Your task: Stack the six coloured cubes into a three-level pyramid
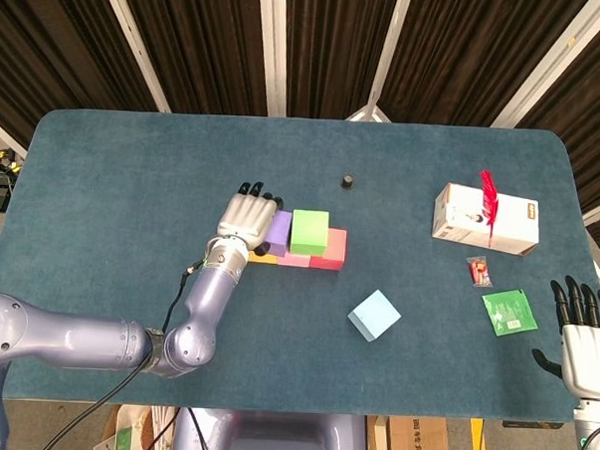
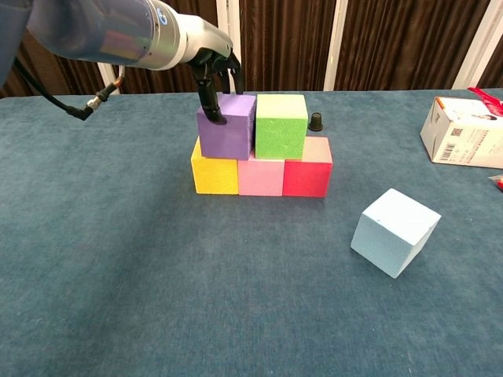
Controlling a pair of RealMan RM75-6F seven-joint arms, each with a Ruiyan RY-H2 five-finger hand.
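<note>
Chest view: left robot hand [image 2: 214, 75] grips purple cube [image 2: 228, 128] atop yellow cube [image 2: 214, 174].

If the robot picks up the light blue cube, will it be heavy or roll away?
Probably light: the light blue cube has a matte, foam-like look. It likely won't roll, since its faces are flat. It looks turned in the chest view, but it already sits flat.

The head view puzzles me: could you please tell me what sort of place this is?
Probably a robot lab or demo booth: a teal felt-covered table, dark curtains behind, and foam cubes.
</note>
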